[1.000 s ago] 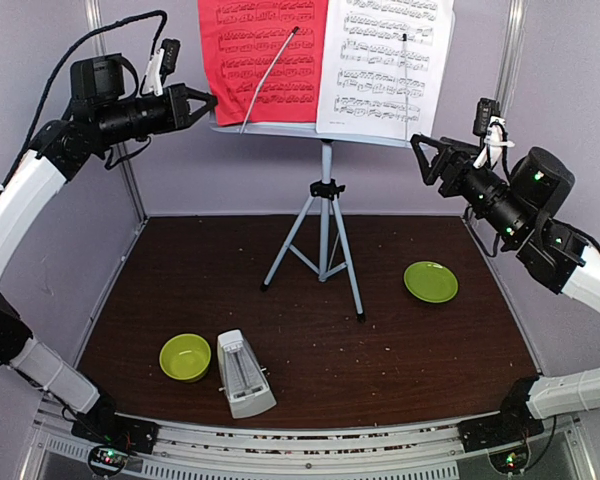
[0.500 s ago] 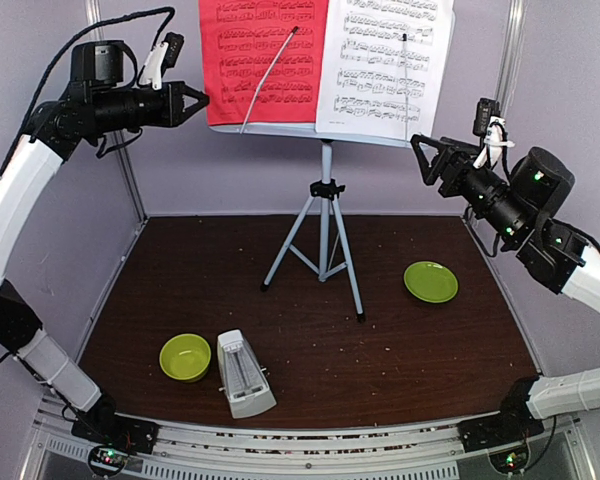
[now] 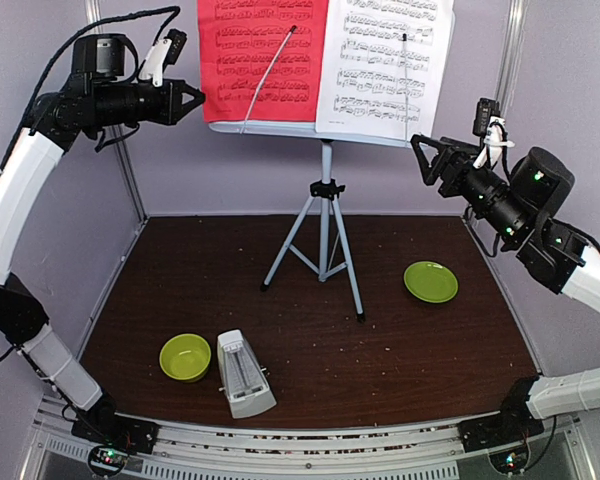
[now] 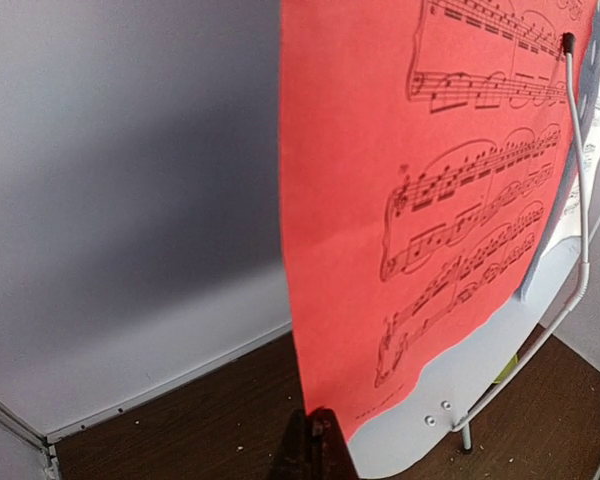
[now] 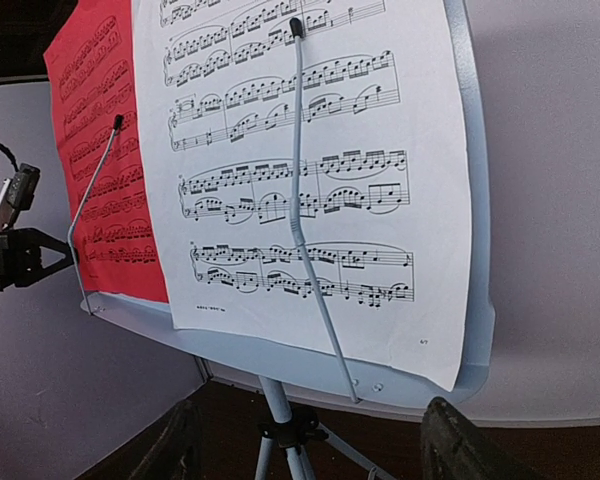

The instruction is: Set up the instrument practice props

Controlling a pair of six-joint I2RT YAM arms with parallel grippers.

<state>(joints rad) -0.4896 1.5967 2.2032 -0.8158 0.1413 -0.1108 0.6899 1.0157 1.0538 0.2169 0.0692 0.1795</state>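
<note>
At the brown counter's (image 3: 430, 350) near edge lies the small white pyramid metronome (image 3: 244, 375). Behind it, the pale perforated tripod music stand (image 3: 325, 235) holds the red paper music sheet (image 3: 260, 55) and the white paper music sheet (image 3: 385, 65). The left end effector (image 3: 198, 98) is pinched closed on the left edge of the red one; the right end effector (image 3: 420, 152) is wide and empty.

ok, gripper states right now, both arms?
Left gripper: shut, holding the edge of the red sheet.
Right gripper: open, empty.

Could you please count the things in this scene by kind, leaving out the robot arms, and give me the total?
Sheets of music: 2, the red sheet and the white sheet
Music stand: 1
Metronome: 1
Lime-green dishes: 2, the bowl and the plate
Total: 6
</note>
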